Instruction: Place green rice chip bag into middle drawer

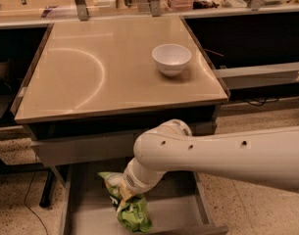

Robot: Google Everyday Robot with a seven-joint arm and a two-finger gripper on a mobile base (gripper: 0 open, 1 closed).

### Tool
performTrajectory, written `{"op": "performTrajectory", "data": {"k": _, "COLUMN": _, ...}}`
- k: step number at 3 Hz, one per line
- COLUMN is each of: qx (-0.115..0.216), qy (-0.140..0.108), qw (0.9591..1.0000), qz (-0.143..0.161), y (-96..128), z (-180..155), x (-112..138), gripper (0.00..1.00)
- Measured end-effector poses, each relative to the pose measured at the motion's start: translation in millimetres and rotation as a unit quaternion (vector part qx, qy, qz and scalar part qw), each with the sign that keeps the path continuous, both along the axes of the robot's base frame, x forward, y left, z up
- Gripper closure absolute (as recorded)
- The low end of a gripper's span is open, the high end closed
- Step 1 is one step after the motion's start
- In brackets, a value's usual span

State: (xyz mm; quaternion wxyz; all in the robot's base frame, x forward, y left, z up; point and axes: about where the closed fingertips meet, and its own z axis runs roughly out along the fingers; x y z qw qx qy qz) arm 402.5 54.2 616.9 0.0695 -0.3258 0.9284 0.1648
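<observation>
The green rice chip bag (135, 214), crumpled bright green foil with pale patches, hangs low inside the open middle drawer (184, 210), left of the drawer's middle, with its lower end at or near the grey bottom. My gripper (120, 193) is at the end of the white arm (212, 153), which reaches in from the right below the table edge. The gripper is shut on the bag's middle and is mostly hidden by the wrist and the bag.
A white bowl (171, 58) stands on the beige table top (90, 67) at the back right. A closed grey drawer front (80, 148) sits above the open drawer. Shelves with clutter run along the back. Speckled floor lies on both sides.
</observation>
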Motion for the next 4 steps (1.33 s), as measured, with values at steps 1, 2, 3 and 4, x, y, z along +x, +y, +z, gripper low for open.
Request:
{"op": "performTrajectory", "data": {"k": 1, "qx": 0.020, "qy": -0.006, "qw": 0.9996, "qz": -0.021, "y": 13, "z": -38, "x": 17, "gripper": 1.00}}
{"op": "performTrajectory", "data": {"k": 2, "qx": 0.056, "qy": -0.013, "qw": 0.9969, "qz": -0.054, "y": 15, "z": -78, "x": 36, "gripper": 1.00}}
{"op": "performTrajectory", "data": {"k": 3, "qx": 0.081, "qy": -0.009, "qw": 0.9930, "qz": -0.085, "y": 12, "z": -116, "x": 47, "gripper": 1.00}}
{"op": "performTrajectory", "data": {"k": 4, "qx": 0.097, "qy": -0.001, "qw": 0.9897, "qz": -0.105, "y": 9, "z": -148, "x": 57, "gripper": 1.00}}
